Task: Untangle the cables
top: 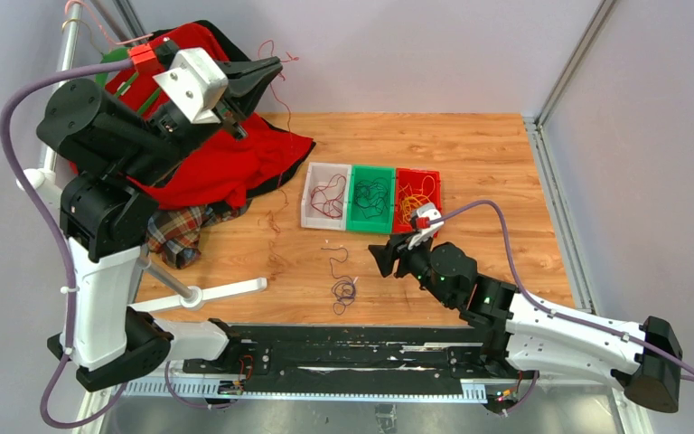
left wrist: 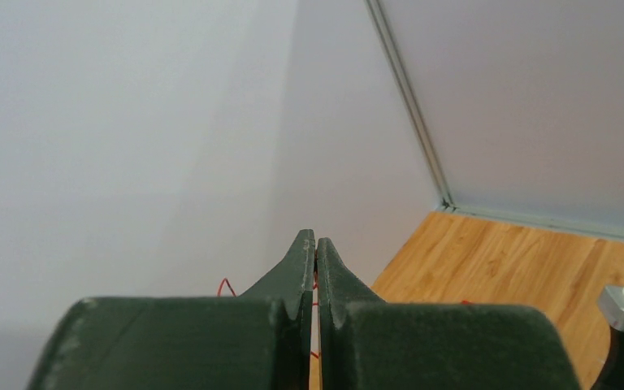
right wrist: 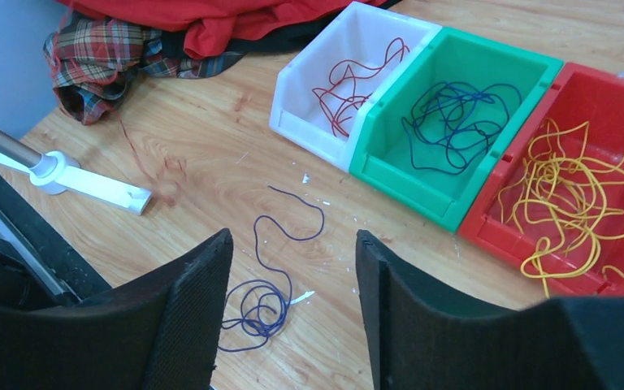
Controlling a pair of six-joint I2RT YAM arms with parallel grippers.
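Right gripper (right wrist: 292,244) gaping wide and empty above the loose purple cable (right wrist: 257,309).

That cable lies half coiled on the table (right wrist: 211,138), near the white bin (right wrist: 309,97). The left gripper (left wrist: 315,244) is raised high with its fingers pressed together, apparently pinching a thin red cable (left wrist: 226,284). The purple wire is so thin and flat against the wood that closing fingers could slide over it, or snag a single loop and pull the coil tight.

Three bins (right wrist: 410,175); one loose purple cable (right wrist: 260,309); two robot arms (top: 551,325).
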